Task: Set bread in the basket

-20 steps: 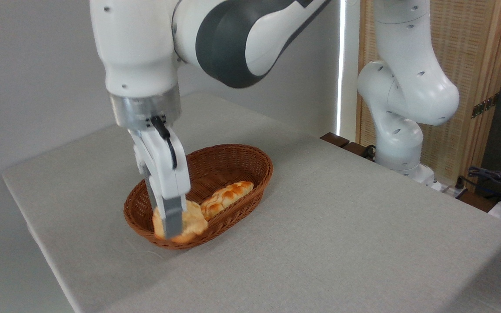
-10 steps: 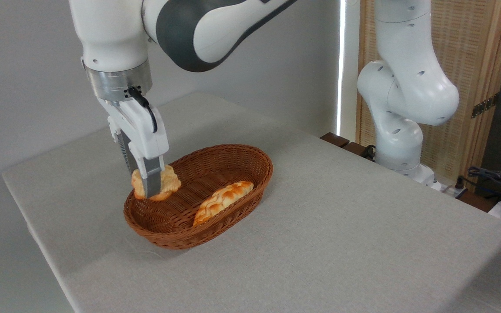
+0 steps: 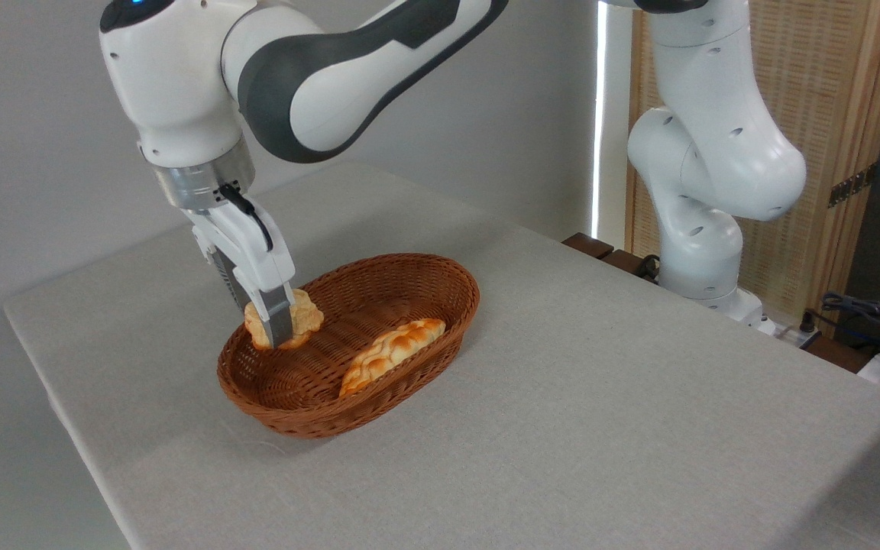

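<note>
Camera view: I'm holding the bread (image 3: 287, 326) clamped in the gripper (image 3: 278, 334) at the basket (image 3: 409, 275) rim; releasing here risks it tumbling onto the counter (image 3: 600, 397)

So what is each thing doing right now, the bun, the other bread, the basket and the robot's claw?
gripper: shut on the bun, tilted, at the basket's left rim.
bun: held in the air, over the basket's left end.
braided loaf: lying inside the basket, loose.
basket: upright on the table, not held.
table: covered with grey cloth.
</note>
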You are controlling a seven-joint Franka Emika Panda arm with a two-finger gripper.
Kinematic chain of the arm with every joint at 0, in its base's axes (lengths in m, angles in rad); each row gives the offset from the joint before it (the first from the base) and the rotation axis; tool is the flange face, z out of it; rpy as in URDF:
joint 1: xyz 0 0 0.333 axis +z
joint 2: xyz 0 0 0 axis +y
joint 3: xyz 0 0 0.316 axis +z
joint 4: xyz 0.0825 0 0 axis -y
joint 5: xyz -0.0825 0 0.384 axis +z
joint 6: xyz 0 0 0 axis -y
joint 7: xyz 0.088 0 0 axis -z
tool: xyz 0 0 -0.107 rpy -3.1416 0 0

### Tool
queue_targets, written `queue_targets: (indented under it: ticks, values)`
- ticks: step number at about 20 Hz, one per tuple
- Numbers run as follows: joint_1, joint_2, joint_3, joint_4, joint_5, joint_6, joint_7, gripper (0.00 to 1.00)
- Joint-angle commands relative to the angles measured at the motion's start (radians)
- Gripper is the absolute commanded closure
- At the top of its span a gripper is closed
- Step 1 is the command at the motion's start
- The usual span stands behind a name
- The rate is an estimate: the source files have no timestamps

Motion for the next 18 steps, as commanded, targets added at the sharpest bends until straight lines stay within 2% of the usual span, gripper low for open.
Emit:
queue_targets:
  ticks: [1,13,18]
  values:
    - [-0.002,-0.004,0.000,0.000,0.014,-0.013,-0.014,0.00]
    - [0.004,-0.010,0.012,0.007,0.019,-0.010,-0.009,0.00]
    - [0.007,-0.050,0.058,0.016,0.100,-0.003,-0.002,0.00]
